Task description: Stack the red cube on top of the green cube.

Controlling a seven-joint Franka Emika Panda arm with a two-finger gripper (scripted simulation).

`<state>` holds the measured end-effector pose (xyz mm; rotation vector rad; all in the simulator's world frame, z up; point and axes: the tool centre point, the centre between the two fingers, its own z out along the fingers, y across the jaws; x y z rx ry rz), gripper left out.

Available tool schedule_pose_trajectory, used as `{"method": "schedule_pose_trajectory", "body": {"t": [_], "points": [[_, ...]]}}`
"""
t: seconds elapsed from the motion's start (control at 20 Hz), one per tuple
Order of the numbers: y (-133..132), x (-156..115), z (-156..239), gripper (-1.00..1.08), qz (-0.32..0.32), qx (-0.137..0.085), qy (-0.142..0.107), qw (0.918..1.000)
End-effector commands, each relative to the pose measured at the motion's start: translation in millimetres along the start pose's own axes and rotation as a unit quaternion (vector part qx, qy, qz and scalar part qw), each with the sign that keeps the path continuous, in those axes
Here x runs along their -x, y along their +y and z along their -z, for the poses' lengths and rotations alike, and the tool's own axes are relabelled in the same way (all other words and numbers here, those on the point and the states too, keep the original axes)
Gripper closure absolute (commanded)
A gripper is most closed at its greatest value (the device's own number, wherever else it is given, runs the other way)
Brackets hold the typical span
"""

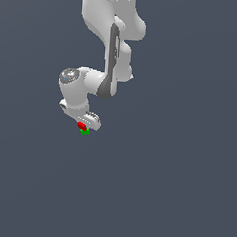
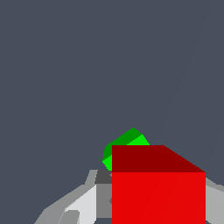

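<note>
The red cube (image 1: pixel 81 125) sits between the fingers of my white gripper (image 1: pixel 84 125), directly over the green cube (image 1: pixel 84 131), which lies on the grey floor. In the wrist view the red cube (image 2: pixel 158 192) fills the near foreground between the grey fingers (image 2: pixel 83 201), and part of the green cube (image 2: pixel 124 144) shows just beyond it. The jaws are closed on the red cube. I cannot tell whether the red cube touches the green one.
The white arm (image 1: pixel 113 50) comes down from the top of the exterior view. A plain dark grey floor (image 1: pixel 176 184) surrounds the cubes.
</note>
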<state>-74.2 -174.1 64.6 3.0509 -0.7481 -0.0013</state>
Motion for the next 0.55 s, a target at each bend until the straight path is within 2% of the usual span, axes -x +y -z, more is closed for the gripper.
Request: {"method": "schedule_pose_trajectory", "body": {"t": [0.0,0.05,0.5], "points": [[-1.0,-0.7,0.3,1.08,0.001,0.0,0.0,1.0],[-1.0,-0.7,0.3,-0.92,0.001,0.0,0.0,1.0],[-1.0,-0.7,0.3,-0.92,0.001,0.0,0.0,1.0]]}}
